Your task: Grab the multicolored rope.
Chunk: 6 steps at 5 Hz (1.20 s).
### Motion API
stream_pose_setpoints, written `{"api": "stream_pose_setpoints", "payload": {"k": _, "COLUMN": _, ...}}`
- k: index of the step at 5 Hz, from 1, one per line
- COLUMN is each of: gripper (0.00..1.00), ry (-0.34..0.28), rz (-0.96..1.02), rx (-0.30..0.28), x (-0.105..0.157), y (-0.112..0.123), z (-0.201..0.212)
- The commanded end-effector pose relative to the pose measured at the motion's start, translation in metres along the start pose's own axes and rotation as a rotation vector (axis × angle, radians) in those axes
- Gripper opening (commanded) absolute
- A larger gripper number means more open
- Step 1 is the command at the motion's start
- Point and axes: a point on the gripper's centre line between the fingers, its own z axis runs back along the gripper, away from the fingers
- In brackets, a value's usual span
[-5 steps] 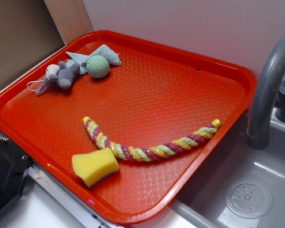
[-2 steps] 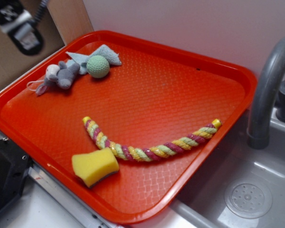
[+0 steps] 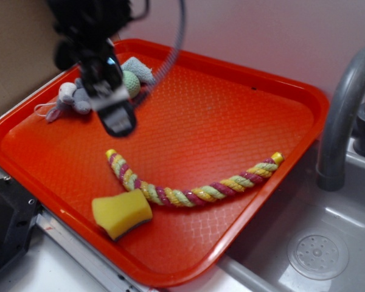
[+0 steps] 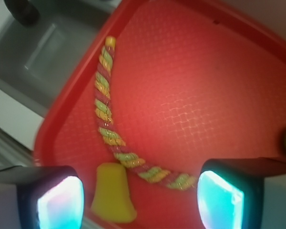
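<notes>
My pincer [image 3: 117,121] hangs spread wide above the orange tray [image 3: 243,73], nothing between its two pads [image 4: 61,204]; the wrist view shows them apart with the tray floor in the gap. The risk I judge greatest is closing on the wrong thing: the yellow sponge [image 3: 121,212] sits touching the multicolored rope [image 3: 188,185] near its left bend, and in the wrist view the sponge lies right between my pads, beside the rope's near end. If I drop straight down there, I could pinch the sponge or catch both. The rope is thick and twisted, so a bite at its capped tip might also let it slip out or swing.

The rope lies flat on the tray, curved, running from below me out toward the tray's edge by the grey sink [image 3: 316,249] and faucet [image 3: 344,115]. It is lower than my pincer and not touching it. To one side of me lie a small grey stuffed mouse [image 3: 73,97] and a green ball [image 3: 131,82] on a pale cloth [image 3: 140,66].
</notes>
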Motion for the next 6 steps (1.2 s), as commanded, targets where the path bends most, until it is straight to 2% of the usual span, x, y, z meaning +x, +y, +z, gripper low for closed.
{"api": "stream_pose_setpoints", "payload": {"k": 1, "gripper": 1.0, "ry": 0.046, "rz": -0.109, "rx": -0.027, "x": 0.018, "y": -0.03, "z": -0.036}}
{"api": "stream_pose_setpoints", "payload": {"k": 4, "gripper": 1.0, "ry": 0.171, "rz": -0.157, "rx": 0.02, "x": 0.015, "y": -0.046, "z": -0.087}}
{"api": "stream_pose_setpoints", "payload": {"k": 6, "gripper": 1.0, "ry": 0.214, "rz": -0.131, "rx": 0.034, "x": 0.015, "y": -0.043, "z": -0.103}}
